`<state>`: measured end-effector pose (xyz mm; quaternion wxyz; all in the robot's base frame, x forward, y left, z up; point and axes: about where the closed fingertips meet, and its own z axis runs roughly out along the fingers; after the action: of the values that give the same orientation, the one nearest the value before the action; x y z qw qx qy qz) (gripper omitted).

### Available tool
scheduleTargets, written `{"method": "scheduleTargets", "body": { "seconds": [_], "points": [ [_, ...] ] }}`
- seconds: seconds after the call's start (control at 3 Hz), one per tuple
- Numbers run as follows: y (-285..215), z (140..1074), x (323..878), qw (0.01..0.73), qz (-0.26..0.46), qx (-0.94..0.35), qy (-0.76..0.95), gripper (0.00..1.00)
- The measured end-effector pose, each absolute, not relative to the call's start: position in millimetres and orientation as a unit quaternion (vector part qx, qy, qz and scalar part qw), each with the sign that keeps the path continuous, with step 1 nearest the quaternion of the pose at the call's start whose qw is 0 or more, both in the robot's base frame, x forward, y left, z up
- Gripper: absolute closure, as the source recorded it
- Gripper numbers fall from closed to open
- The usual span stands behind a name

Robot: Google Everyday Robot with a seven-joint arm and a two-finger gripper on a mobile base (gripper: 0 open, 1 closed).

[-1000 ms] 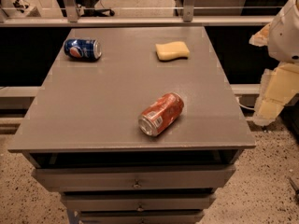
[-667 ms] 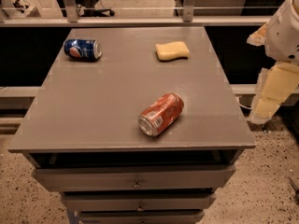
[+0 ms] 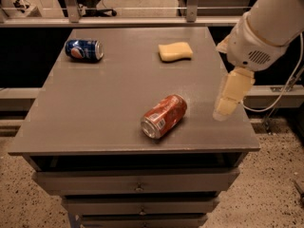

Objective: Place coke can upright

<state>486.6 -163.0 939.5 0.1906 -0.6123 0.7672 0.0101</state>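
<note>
The coke can (image 3: 164,116) is red-orange with a silver top. It lies on its side near the front middle of the grey table (image 3: 95,108), with its top facing the front left. My gripper (image 3: 227,103) hangs from the white arm at the right, above the table's right edge. It is to the right of the can, apart from it, and holds nothing that I can see.
A blue Pepsi can (image 3: 84,50) lies on its side at the back left. A yellow sponge (image 3: 175,51) lies at the back middle. Drawers (image 3: 137,184) sit under the tabletop. A rail and a dark gap run behind the table.
The arm and gripper have moved left, from beyond the table's right side to over its right edge, closer to the coke can. The cans and sponge have not moved.
</note>
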Motion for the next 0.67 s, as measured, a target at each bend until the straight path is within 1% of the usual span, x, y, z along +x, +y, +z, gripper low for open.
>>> {"method": "scheduleTargets", "body": {
  "seconds": [0.67],
  "points": [
    [-95,908,505,0.228,0.061,-0.712,0.661,0.0]
  ]
}}
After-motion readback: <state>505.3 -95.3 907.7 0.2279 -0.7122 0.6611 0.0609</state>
